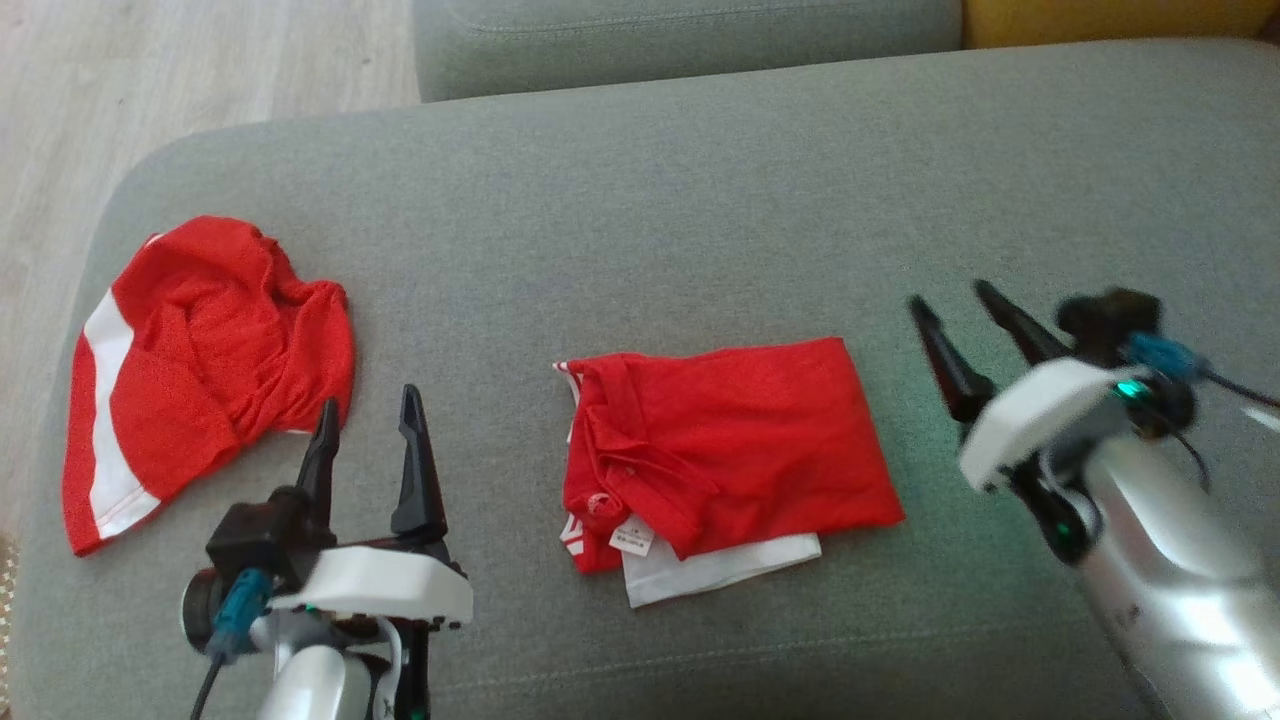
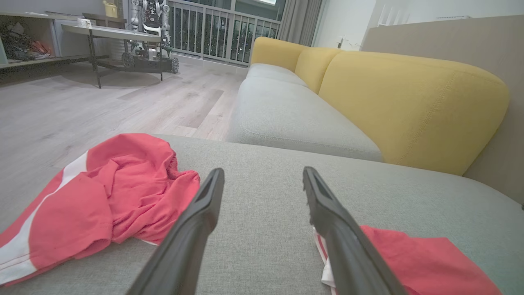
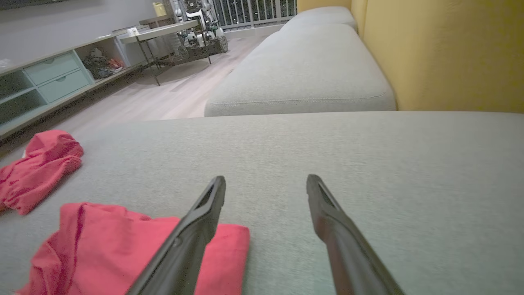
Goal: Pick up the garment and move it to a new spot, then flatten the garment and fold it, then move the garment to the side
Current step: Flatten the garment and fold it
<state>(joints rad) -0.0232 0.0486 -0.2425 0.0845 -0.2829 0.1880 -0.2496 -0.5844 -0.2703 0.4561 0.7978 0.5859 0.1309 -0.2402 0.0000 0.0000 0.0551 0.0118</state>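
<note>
A folded red garment [image 1: 730, 450] with white trim lies in the middle of the grey sofa cushion [image 1: 700, 200]; it also shows as red cloth [image 2: 430, 262] low right in the left wrist view and red cloth [image 3: 123, 246] low left in the right wrist view. A second red garment [image 1: 200, 370] with a white stripe lies crumpled at the cushion's left end. My left gripper [image 1: 370, 415] stands open between the two garments, holding nothing. My right gripper [image 1: 950, 295] hovers open to the right of the folded garment, apart from it.
The cushion's left edge drops to a wooden floor [image 1: 150, 80]. A yellow sofa back [image 2: 409, 106] and another grey seat [image 2: 286, 119] lie beyond. A table [image 2: 110, 32] and another robot [image 2: 149, 16] stand far across the room.
</note>
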